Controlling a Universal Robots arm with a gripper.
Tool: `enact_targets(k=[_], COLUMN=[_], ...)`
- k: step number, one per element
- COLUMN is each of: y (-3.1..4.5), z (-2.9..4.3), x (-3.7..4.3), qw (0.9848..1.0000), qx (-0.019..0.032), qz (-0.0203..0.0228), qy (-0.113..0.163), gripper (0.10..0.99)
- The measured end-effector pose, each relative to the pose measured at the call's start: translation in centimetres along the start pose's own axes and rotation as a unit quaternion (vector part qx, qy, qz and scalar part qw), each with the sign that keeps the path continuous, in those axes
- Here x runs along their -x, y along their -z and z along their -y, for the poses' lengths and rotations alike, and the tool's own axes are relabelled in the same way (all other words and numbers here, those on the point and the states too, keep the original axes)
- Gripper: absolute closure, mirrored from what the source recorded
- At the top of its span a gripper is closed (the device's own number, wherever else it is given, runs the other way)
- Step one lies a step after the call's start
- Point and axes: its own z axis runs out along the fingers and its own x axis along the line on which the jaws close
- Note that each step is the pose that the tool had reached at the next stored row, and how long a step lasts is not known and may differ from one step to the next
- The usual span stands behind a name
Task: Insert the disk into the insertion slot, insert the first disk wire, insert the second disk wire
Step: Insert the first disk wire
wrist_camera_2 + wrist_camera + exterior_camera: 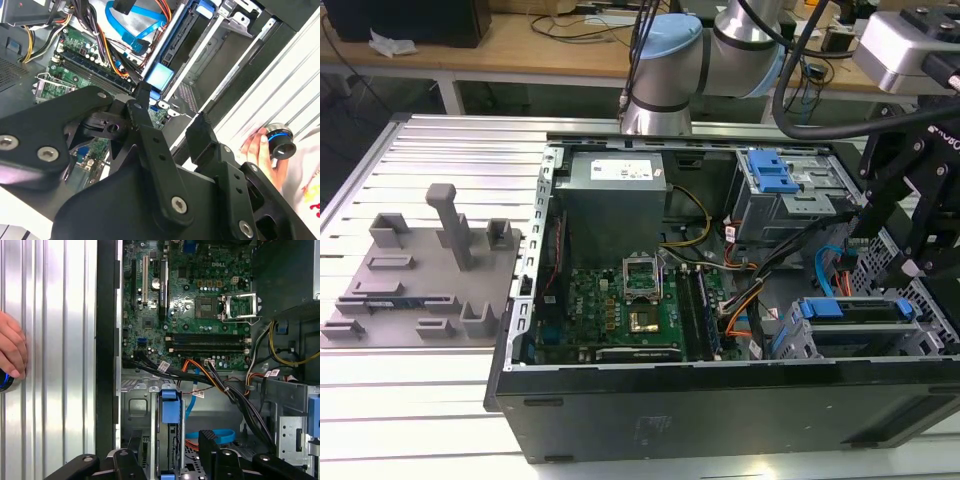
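The claw (172, 101) hangs released, its black fingers (200, 125) spread with nothing between them, just above the blue carrier end of the disk (169, 410). The disk sits in the insertion slot (788, 338), at the exterior view's right of the open computer case (720, 400). The second disk wire (216, 434) curls just beside the claw. The first disk wire (192, 365) runs from the motherboard (190, 290) toward the cage. Whether either wire is plugged into the disk I cannot tell. A person's hand (11, 352) lies over the slatted counter (440, 140) beside the case.
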Motion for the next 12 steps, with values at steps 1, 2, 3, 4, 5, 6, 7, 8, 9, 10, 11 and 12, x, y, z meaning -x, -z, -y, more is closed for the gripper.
enact_targets(k=[1, 2, 3, 4, 5, 6, 7, 8, 9, 10, 11, 12], y=[0.0, 0.0, 0.0, 0.0, 0.0, 0.0, 0.0, 0.0, -0.02, -0.02, -0.02, -0.02], z=[0.0, 0.0, 0.0, 0.0, 0.0, 0.0, 0.0, 0.0, 0.0, 0.02, 0.03, 0.02], x=[0.0, 0.0, 0.0, 0.0, 0.0, 0.0, 0.0, 0.01, 0.2, 0.63, 1.27, 1.71], qw=[1.0, 1.0, 1.0, 1.0, 1.0, 1.0, 1.0, 1.0, 1.0, 1.0, 0.9999, 0.9999], qx=[0.0, 0.0, 0.0, 0.0001, 0.0, 0.0, 0.0001, 0.0001, 0.0001, 0.0002, 0.0002, 0.0002], qz=[0.0, 0.0, 0.0, 0.0, 0.0, 0.0, 0.0, -0.0001, -0.0017, -0.0058, -0.0106, -0.0134], qy=[0.0, 0.0, 0.0, 0.0, 0.0, 0.0, 0.0, 0.0, 0.0, 0.0, 0.0, 0.0], gripper=[0.525, 0.525, 0.525, 0.525, 0.525, 0.525, 0.525, 0.525, 0.525, 0.525, 0.525, 0.525])
